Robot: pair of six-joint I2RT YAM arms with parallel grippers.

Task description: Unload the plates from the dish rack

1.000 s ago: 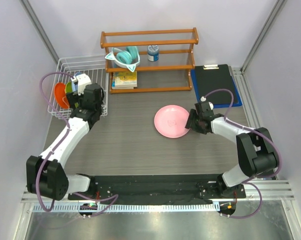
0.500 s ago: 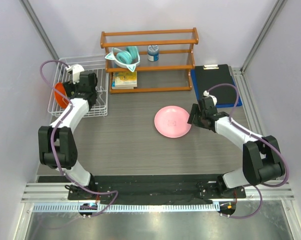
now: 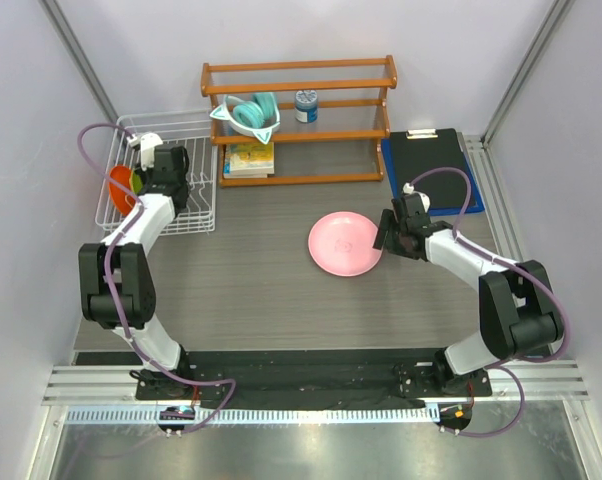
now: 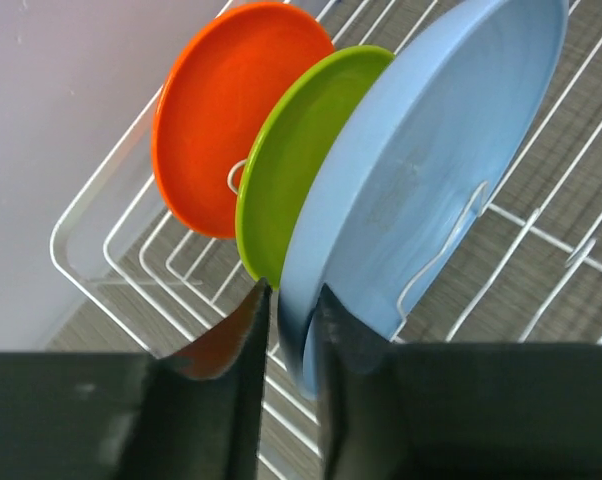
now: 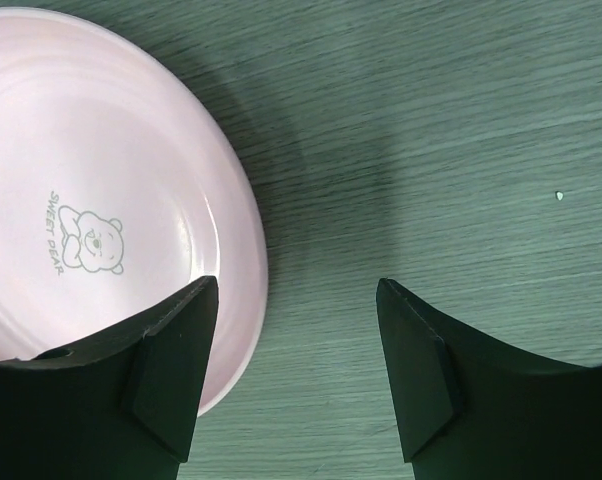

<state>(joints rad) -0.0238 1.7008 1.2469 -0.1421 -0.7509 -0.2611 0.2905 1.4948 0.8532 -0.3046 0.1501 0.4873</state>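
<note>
We see rack (image 3: 206, 190) at far left of table (image 3: 261, 290), 3 plates upright in its tines: orange plate (image 4: 231, 110), green plate (image 4: 301, 150), blue plate (image 4: 431, 170), blue nearest left claw (image 4: 293, 300). Pink plate (image 3: 344, 242) flat on table, right of centre. Left arm stretched out to rack, claw pinched on blue plate's near rim. Right arm bent inward; right claw (image 5: 296, 285) hovers at pink plate's right edge, jaws apart, 1 finger over rim, other over table.
</note>
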